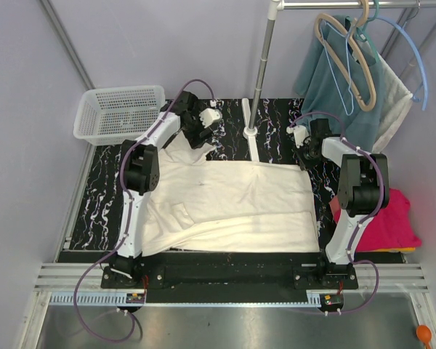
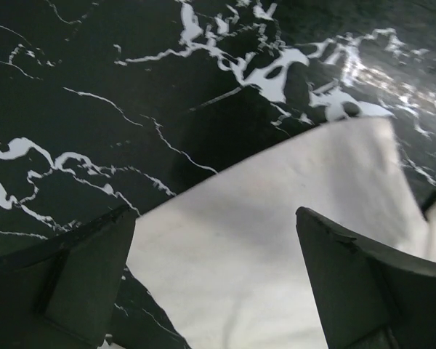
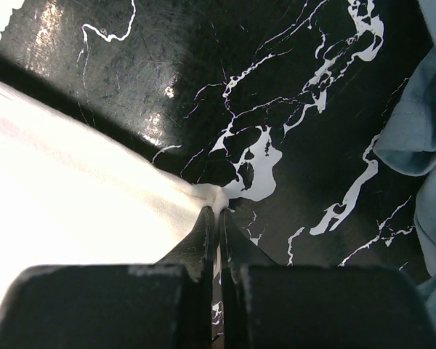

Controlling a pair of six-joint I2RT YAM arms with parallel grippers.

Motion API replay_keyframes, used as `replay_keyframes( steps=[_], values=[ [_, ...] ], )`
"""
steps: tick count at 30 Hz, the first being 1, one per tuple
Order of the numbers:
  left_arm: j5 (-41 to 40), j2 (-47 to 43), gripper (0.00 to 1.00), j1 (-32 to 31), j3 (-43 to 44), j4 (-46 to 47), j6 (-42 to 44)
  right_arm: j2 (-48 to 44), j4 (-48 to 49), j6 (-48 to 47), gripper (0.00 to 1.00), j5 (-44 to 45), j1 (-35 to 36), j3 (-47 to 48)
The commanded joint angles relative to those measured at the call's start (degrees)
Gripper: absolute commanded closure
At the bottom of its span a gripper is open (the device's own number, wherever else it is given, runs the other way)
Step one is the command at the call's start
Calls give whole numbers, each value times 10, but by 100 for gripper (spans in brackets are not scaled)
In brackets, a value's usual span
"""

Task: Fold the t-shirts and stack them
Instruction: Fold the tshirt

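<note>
The step in hand, as I judge it, is the first fold of the cream t-shirt (image 1: 232,207), and it is only beginning. The shirt is lying spread out in the centre of the top view on the black marbled worktop (image 1: 102,189), with some loose overlaps along its lower edge. The pink t-shirt (image 1: 392,222) is sitting folded at the right edge of the frame, behind the right arm. A thin orange edge is showing under it, and I cannot tell more about that one.

The right pincer (image 3: 218,211) is clamping a small pinch of cloth at the shirt's upper right corner, with its 2 fingers pressed together low over the worktop. The left pincer (image 2: 216,218) is standing wide apart above the shirt's upper left corner. Cream cloth is lying below the gap, but nothing is being held.

The next move probably calls for the left pincer to go down and close on its own corner. Then both corners can be lifted level and carried toward the bottom of the frame without the cloth twisting.

Both arms are reaching toward the top of the frame with elbows raised and wrists bent down. The left one is ending near the white basket (image 1: 120,113), and the right one near the teal garment (image 1: 327,80) on hangers.
</note>
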Motion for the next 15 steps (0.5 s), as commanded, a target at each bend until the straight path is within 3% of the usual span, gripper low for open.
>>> replay_keyframes(
  steps=[1, 15],
  values=[
    [19, 40, 1, 18, 77, 9, 12, 3, -24, 3, 100, -2, -1, -27],
    [16, 76, 1, 10, 103, -94, 89, -6, -10, 8, 100, -9, -1, -47]
  ],
)
